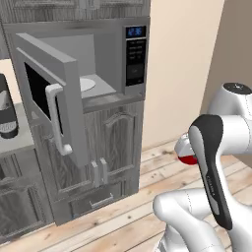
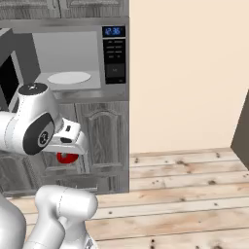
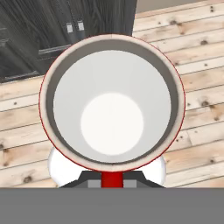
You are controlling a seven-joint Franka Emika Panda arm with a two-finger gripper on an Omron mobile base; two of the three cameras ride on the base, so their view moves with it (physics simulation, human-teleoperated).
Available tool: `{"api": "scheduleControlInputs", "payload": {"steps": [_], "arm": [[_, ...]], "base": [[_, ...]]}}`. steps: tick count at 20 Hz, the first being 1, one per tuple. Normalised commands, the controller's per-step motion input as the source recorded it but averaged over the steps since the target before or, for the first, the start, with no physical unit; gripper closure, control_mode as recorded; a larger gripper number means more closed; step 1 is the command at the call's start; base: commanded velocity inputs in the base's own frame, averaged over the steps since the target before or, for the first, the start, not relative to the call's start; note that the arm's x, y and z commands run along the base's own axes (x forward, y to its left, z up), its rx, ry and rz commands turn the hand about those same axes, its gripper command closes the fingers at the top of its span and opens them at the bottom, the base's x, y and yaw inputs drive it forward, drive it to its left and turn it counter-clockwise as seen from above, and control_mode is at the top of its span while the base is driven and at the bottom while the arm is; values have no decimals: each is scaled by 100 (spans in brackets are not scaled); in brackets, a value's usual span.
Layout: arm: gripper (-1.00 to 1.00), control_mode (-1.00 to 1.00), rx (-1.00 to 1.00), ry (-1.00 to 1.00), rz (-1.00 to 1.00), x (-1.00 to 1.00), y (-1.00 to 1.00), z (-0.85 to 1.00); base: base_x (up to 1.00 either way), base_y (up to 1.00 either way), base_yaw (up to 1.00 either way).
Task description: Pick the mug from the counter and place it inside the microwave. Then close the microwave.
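Note:
The red mug (image 3: 112, 109) with its white inside is seen from straight above its rim in the hand view, over the wooden floor. My gripper (image 3: 112, 183) is shut on its handle. From the base, the mug (image 1: 187, 159) hangs low under my hand, well below and to the right of the microwave (image 1: 110, 56). In the right base view the mug (image 2: 67, 157) sits in front of the lower cabinets. The microwave (image 2: 78, 53) stands open, its door (image 1: 49, 93) swung out to the left, with a white turntable (image 2: 69, 77) inside. The counter (image 1: 17, 142) lies at the far left.
A black coffee machine (image 1: 7, 110) stands on the counter left of the open door. Grey wood-grain cabinets (image 1: 106, 152) with a drawer run below the microwave. A beige wall (image 2: 189, 73) rises to the right, and wooden floor (image 2: 185, 194) spreads in front.

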Motion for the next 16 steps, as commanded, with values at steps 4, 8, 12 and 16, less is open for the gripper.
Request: {"api": "scheduleControlInputs", "payload": {"steps": [4,8,12,16], "arm": [[100,100,0,0,0,0,0,0],[100,100,0,0,0,0,0,0],[100,100,0,0,0,0,0,0],[100,100,0,0,0,0,0,0]], "base": [[95,0,80],[82,-24,77],[6,-81,24],[-30,-72,-17]]}}
